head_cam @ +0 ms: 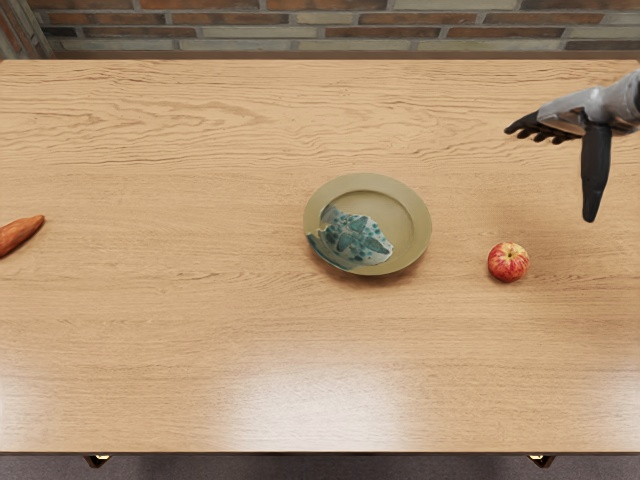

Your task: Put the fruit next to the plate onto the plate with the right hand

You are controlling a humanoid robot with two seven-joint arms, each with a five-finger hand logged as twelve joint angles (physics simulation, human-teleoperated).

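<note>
A red apple (508, 261) lies on the wooden table, a short way right of an olive-green plate (400, 206) with a blue-green pattern. The plate holds nothing. My right hand (565, 140) comes in from the right edge, hovering above and behind the apple, well apart from it. Its fingers (530, 128) are stretched out to the left and the thumb points down; it holds nothing. The left arm does not show.
An orange-red sweet potato (18, 234) lies at the table's far left edge. A brick wall (300, 25) runs behind the table's back edge. The table's front edge (320, 452) is near the bottom of the view.
</note>
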